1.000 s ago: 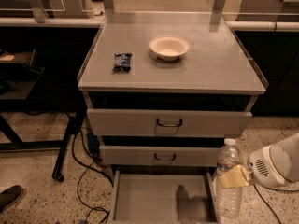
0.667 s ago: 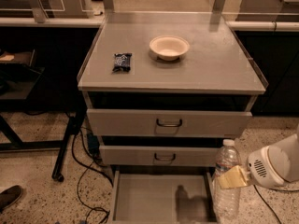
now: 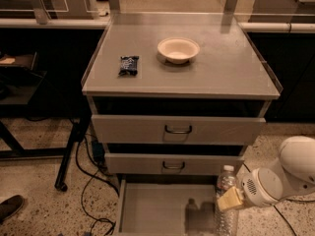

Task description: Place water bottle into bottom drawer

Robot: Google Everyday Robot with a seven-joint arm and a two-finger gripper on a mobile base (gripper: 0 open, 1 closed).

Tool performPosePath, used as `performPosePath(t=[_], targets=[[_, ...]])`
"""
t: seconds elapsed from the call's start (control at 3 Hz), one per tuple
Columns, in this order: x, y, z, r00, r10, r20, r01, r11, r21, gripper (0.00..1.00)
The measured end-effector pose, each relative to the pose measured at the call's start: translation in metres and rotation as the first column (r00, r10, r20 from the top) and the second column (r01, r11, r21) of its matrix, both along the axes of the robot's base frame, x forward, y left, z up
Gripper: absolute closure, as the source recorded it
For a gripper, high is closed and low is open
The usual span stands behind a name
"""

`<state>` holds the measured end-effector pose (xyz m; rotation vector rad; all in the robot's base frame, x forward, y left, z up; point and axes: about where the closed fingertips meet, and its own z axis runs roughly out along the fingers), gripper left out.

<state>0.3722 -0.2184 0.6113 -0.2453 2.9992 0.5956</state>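
- Holding the water bottle (image 3: 226, 180) upright, the gripper (image 3: 230, 199) sits below the desk's (image 3: 221, 75) front-right corner.
- That bottle overlaps the open bottom drawer's (image 3: 155, 208) right edge.

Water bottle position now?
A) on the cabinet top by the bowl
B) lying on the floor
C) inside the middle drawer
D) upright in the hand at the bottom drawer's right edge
D: the hand, low right in view, grips the water bottle upright at the open bottom drawer's right edge.

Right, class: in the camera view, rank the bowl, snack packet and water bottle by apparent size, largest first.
1. water bottle, held by the gripper over the bottom drawer; nearness inflates it
2. bowl
3. snack packet
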Motion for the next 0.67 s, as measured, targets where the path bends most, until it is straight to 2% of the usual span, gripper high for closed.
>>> performPosePath(t=[0.33, 0.67], targets=[[0.001, 0.001, -0.004, 1.0, -0.002, -0.006, 0.002, 1.0, 0.001, 1.0], [0.006, 0.01, -0.047, 0.9977, -0.017, -0.066, 0.017, 1.0, 0.007, 1.0]])
